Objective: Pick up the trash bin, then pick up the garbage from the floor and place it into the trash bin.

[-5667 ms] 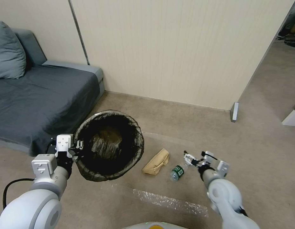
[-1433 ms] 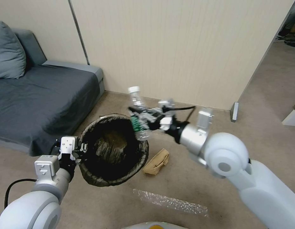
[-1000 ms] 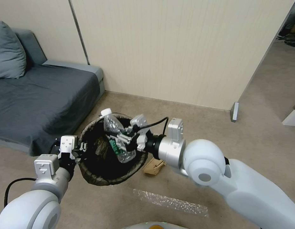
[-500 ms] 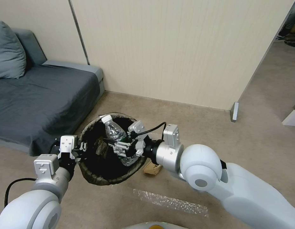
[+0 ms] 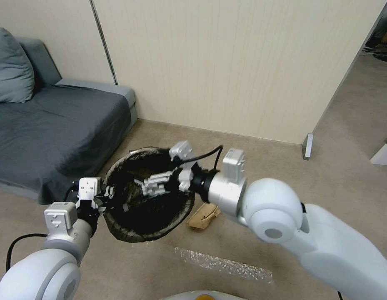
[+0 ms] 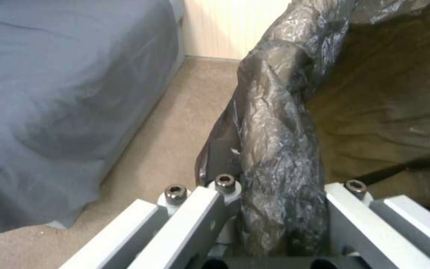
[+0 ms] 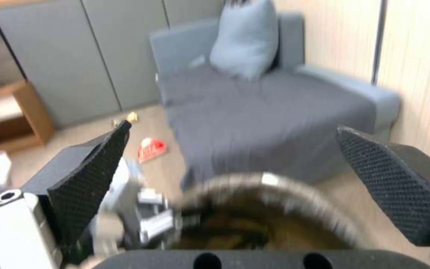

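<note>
The trash bin [image 5: 137,237], lined with a dark bag, hangs tilted off the floor. My left gripper [image 5: 102,195] is shut on its near rim; the left wrist view shows the crumpled liner [image 6: 274,130] pinched in the left gripper [image 6: 280,194]. My right gripper [image 5: 153,185] hovers over the bin's mouth, open, with nothing between its fingers. The right wrist view shows the right gripper [image 7: 232,129] spread wide above the bin's rim [image 7: 295,188]. A brown paper bag [image 5: 203,216] lies on the carpet right of the bin, partly behind my right arm.
A grey sofa [image 5: 47,133] stands to the left, close to the bin, and a panelled wall [image 5: 226,66] runs behind. Beside the sofa, a red wrapper [image 7: 151,148] and a yellow scrap [image 7: 131,117] lie on the floor. A tape strip [image 5: 224,262] marks the carpet.
My right gripper carried the green-labelled bottle from the floor to over the bin, then opened; the bottle has left its fingers. The left gripper kept hold of the bin.
</note>
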